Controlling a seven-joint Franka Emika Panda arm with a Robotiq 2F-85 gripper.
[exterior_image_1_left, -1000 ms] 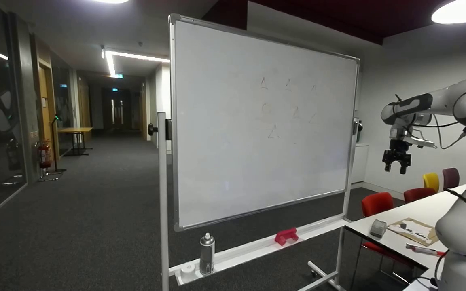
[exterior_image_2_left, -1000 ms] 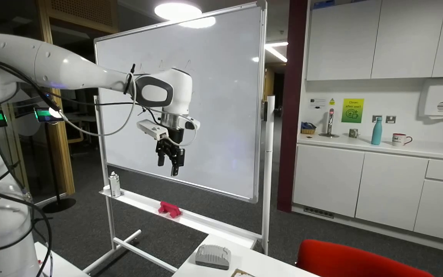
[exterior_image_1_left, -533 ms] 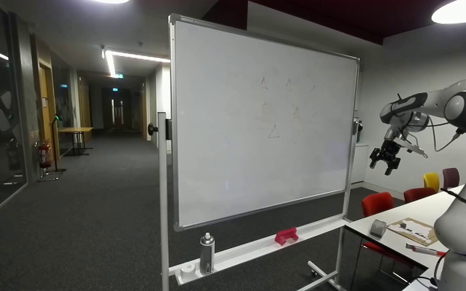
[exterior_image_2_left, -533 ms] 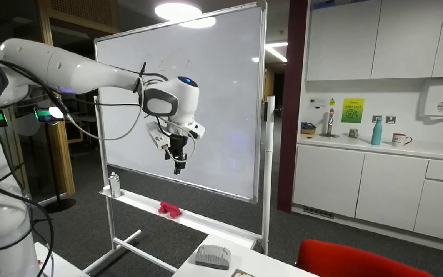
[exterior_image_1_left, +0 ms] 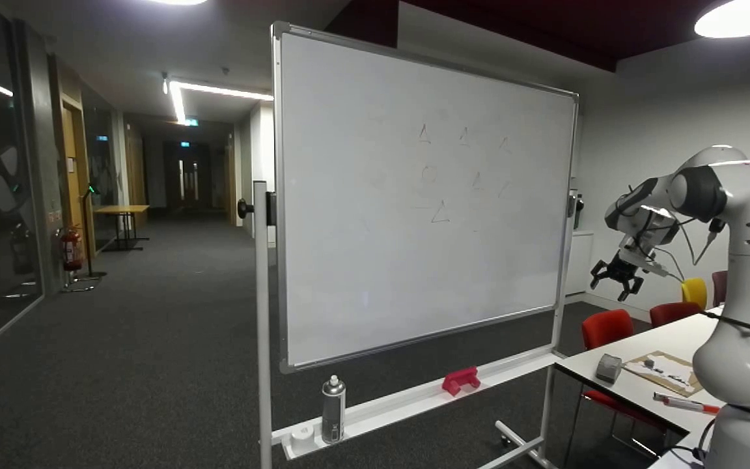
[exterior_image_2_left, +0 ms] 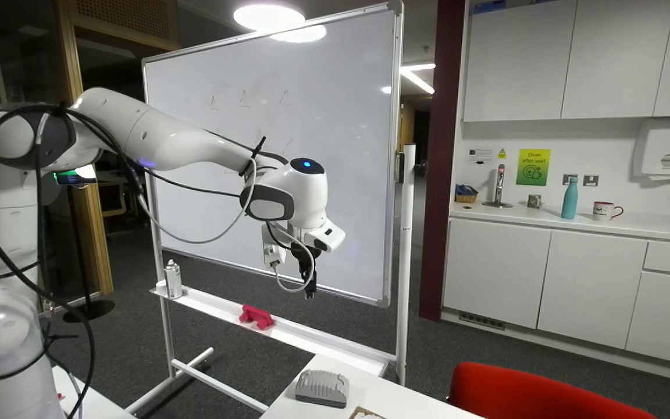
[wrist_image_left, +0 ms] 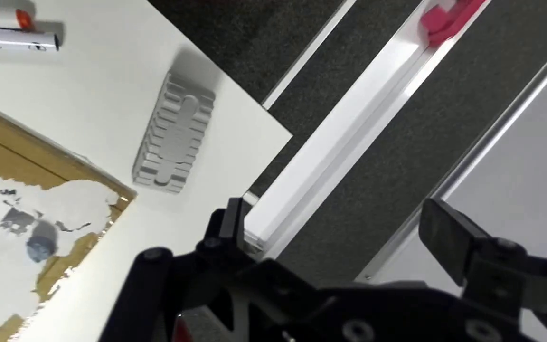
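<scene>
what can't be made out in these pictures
Gripper: opening hidden by the edge-on angle in an exterior view.
Whiteboard: partly behind the arm in an exterior view.
Pens: cut off by the wrist view's left edge.
Red object: cut off by the wrist view's top edge.

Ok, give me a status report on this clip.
Gripper open, empty. Grey block resting on table, untouched. Nothing seen between them; whiteboard off to one side.

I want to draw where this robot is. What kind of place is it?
It looks like an office, maybe a meeting and tea-break area: there's a big whiteboard, colourful chairs, and a tap on a white counter.
</scene>
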